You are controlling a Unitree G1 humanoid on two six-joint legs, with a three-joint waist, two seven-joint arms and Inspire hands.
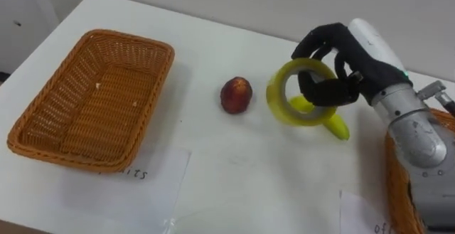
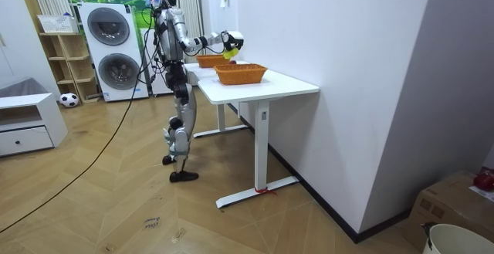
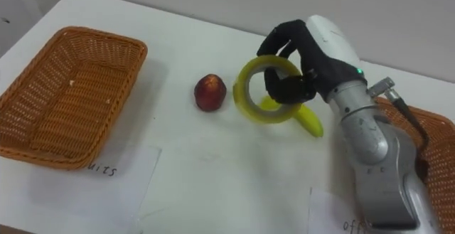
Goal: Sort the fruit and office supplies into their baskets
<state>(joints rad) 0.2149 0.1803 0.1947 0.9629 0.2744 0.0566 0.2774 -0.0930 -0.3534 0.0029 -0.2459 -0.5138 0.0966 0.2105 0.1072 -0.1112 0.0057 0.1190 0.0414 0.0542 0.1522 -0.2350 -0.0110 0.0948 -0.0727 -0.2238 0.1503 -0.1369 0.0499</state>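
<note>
Tape roll (image 1: 278, 97), a glossy yellow ring, is held upright over a curved banana (image 1: 335, 126), gripped by the curled black fingers of the right robot hand (image 1: 353, 65). A round red fruit (image 1: 236, 95) sits beside it on the smooth white worktop (image 1: 234, 173), with a rectangular woven wicker basket (image 1: 92, 106) farther left.

Robot beside white table (image 2: 287, 85), hand (image 2: 234, 36) aloft — holding yellow roll (image 2: 229, 52)

A home laundry room, shown by washing machines (image 2: 110, 49).
</note>
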